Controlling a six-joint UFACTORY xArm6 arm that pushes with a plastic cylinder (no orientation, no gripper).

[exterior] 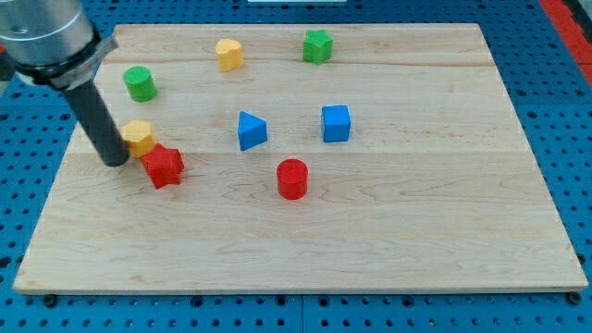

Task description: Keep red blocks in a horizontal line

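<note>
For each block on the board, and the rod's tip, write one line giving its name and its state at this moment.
red star block: flat on board, touching the yellow block at its upper left
red cylinder: upright, alone
yellow block: beside my tip
yellow block at top: alone
green cylinder: upright
green star block: alone
blue triangular block: alone
blue cube: alone
my tip: on board, left of red star

Bright, even light falls on the pale wooden desk (388, 231), with no hard glare on its surface. Shadows are soft and short: the red cylinder (292, 178) and the blue cube (336, 123) each cast only a faint dark rim at their base. The rod near the left edge looks slightly smeared, and its upper housing is cut off by the frame. Block edges are a little soft; colours are saturated.
</note>
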